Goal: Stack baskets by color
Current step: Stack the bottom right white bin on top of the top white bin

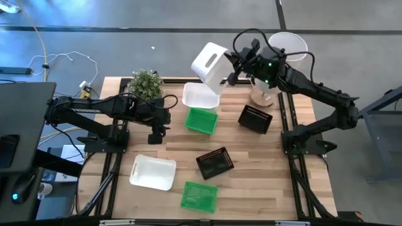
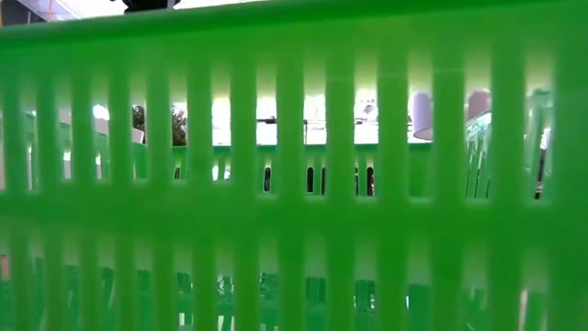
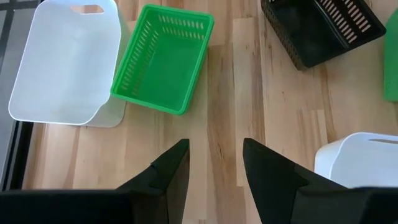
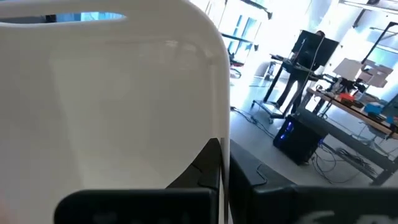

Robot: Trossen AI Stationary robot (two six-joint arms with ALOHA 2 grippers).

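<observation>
My right gripper (image 1: 230, 74) is shut on a white basket (image 1: 210, 63) held up over the table's far edge. A second white basket (image 1: 200, 95) rests on its bottom below it, beside a green basket (image 1: 201, 120). A third white basket (image 1: 152, 172) lies at the near left. Two black baskets (image 1: 255, 118) (image 1: 215, 162) sit on the wood, and another green basket (image 1: 199, 196) is at the near edge. My left gripper (image 3: 214, 162) hangs open above bare wood, left of the green basket (image 3: 163, 59). My right gripper pinches the white basket's side wall (image 4: 208, 118) between its two fingers (image 4: 208, 165), at the wall's rim. The fingers come in about level from the table's right side. The basket is lifted clear of the table and tilted.
A small potted plant (image 1: 146, 81) stands at the far left. A tall white cylinder (image 1: 287, 47) and a wooden stand (image 1: 260, 97) are at the far right. In the low view a green basket wall (image 2: 294, 211) fills the picture.
</observation>
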